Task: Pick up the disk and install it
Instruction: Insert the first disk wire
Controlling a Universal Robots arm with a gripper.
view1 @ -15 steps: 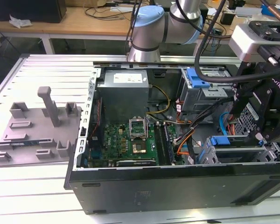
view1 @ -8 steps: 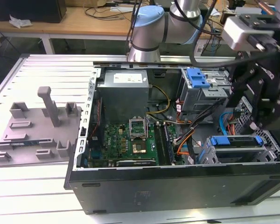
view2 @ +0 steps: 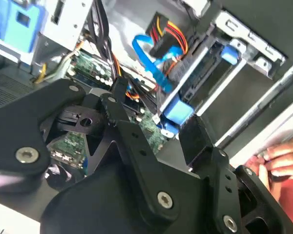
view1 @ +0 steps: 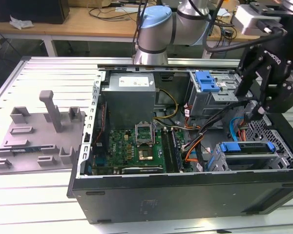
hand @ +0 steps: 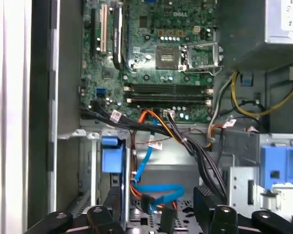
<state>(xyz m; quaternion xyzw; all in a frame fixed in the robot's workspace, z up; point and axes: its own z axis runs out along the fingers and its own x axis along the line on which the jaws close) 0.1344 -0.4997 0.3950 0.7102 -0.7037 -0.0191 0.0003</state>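
- step: install looks at its tail end, imo. disk [view1: 245, 157] sits in the lower drive bay [view1: 289, 157] at the exterior view's right, front corner of the pc case [view1: 185, 195], blue frame up.
- gripper [hand: 158, 207]: fingers spread wide, nothing held. it hangs over the bay area, apart from the disk.
- btw fingers: blue data cable [hand: 154, 190] and orange wires [hand: 154, 117], near the disk's end.
- next move, as a judgement: needs fingers kept clear of that cable bundle. can't tell if the disk is fully seated.
- case also holds motherboard [view1: 132, 146], power supply [view1: 132, 92], upper cage [view1: 210, 102] w/ blue latch [view1: 206, 80].
- grey fixture plate [view1: 24, 131] lies outside the case, exterior view's left.
- a person's hand [view2: 283, 158] rests by the case edge.
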